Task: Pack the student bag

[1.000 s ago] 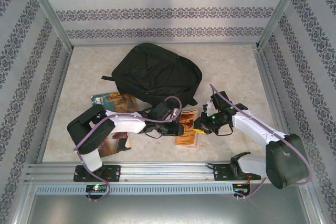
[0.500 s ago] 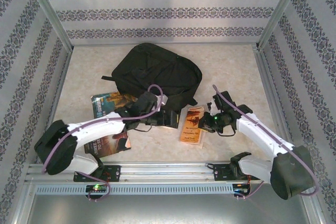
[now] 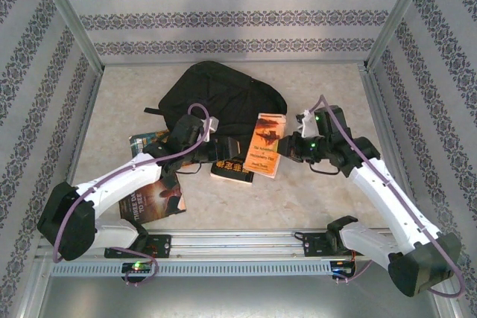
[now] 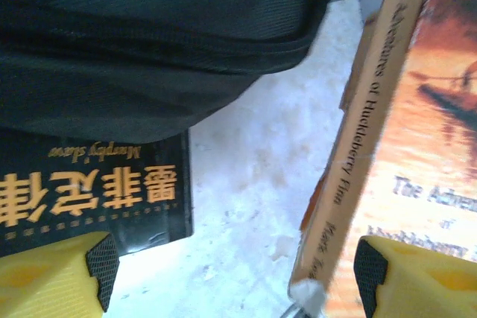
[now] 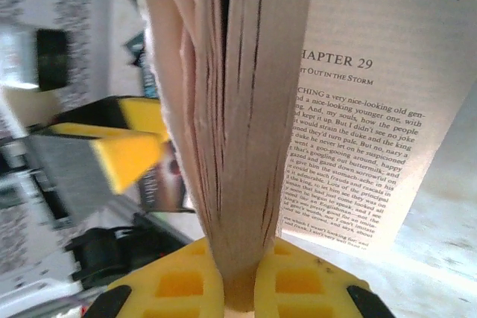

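The student bag, a big black backpack, lies flat at the back middle of the table; its fabric edge hangs just ahead of my left gripper. My left gripper is open over bare table at the bag's near edge, with nothing between its yellow fingers. A black book with gold characters lies by its left finger. My right gripper is shut on an orange Huckleberry Finn paperback, held tilted above the table just right of the left gripper.
Two more books lie at the left: a dark one near the front rail and a blue-brown one beside the bag. Patterned walls and metal posts ring the table. The left gripper's yellow finger shows beyond the held book's pages.
My right gripper has lifted the orange book off the table and carried it back toward the bag. My left gripper has opened and moved back to the bag's edge; the black book now lies uncovered.
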### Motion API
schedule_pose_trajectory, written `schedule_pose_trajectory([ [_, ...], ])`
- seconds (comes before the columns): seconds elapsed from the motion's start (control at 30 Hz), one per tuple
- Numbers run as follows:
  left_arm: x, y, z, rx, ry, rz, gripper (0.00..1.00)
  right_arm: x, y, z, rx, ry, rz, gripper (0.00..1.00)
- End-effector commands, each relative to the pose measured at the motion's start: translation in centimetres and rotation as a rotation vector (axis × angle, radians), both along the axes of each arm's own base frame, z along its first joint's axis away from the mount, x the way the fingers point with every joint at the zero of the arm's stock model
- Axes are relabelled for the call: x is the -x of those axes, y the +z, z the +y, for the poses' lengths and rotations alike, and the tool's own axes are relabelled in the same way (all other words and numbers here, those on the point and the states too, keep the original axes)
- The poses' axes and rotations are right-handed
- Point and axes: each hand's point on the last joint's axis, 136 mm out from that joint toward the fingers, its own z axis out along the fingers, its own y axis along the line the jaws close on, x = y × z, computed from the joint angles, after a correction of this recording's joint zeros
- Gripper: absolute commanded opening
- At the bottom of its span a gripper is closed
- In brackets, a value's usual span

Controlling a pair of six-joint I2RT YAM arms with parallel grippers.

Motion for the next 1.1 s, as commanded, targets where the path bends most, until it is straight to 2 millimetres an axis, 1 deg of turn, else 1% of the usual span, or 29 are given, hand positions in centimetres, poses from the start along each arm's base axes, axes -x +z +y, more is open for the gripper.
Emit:
schedule_pose_trajectory([
  [0.0,-0.3,3.8,-1.7,0.119,-0.085,-0.089,0.84,0.6,4.8,3.0,-0.145,0.152,-0.094,0.0],
  [0.07,-0.3,5.4,-2.4,0.202,-0.113,-0.112,0.84,0.8,5.5,3.9,-0.177,0.192,-0.1,0.0],
  [0.2,-0.2,7.5,-3.3,0.349,-0.152,-0.125,0.81,0.9,6.3,5.0,-0.256,0.24,-0.104,0.0],
  [0.37,0.1,8.5,-3.2,0.47,-0.182,-0.12,0.77,1.8,7.3,5.9,-0.317,0.298,-0.109,0.0],
  [0.43,0.3,9.1,-3.1,0.502,-0.198,-0.131,0.74,1.9,7.3,5.9,-0.329,0.306,-0.108,0.0],
  [0.53,0.8,10.1,-3.0,0.548,-0.23,-0.146,0.69,2.0,6.9,6.0,-0.334,0.303,-0.094,0.0],
  [0.6,0.9,10.7,-3.0,0.575,-0.24,-0.158,0.61,1.9,6.6,5.8,-0.329,0.293,-0.091,0.0],
  [0.67,0.9,10.8,-2.8,0.587,-0.239,-0.162,0.53,1.6,6.2,5.5,-0.313,0.273,-0.086,0.0],
  [0.73,0.9,11.0,-2.7,0.597,-0.239,-0.165,0.41,1.1,5.7,4.9,-0.294,0.233,-0.088,0.0],
  [0.8,0.7,11.3,-2.6,0.607,-0.225,-0.174,0.29,0.3,4.8,4.1,-0.26,0.177,-0.08,0.0],
  [0.83,0.6,11.6,-2.5,0.612,-0.22,-0.184,0.25,0.0,4.5,3.9,-0.247,0.16,-0.077,0.04],
  [0.87,0.6,12.0,-2.5,0.62,-0.217,-0.2,0.2,-0.3,4.1,3.5,-0.223,0.137,-0.076,0.24],
  [0.9,0.5,12.3,-2.4,0.623,-0.212,-0.209,0.16,-0.4,3.9,3.3,-0.206,0.124,-0.081,0.35],
  [1.0,0.2,13.3,-2.3,0.637,-0.196,-0.242,0.09,-1.0,3.5,2.6,-0.151,0.079,-0.094,0.57],
  [1.07,0.0,13.9,-2.2,0.643,-0.187,-0.261,0.07,-1.4,3.3,2.3,-0.136,0.058,-0.103,0.64],
])
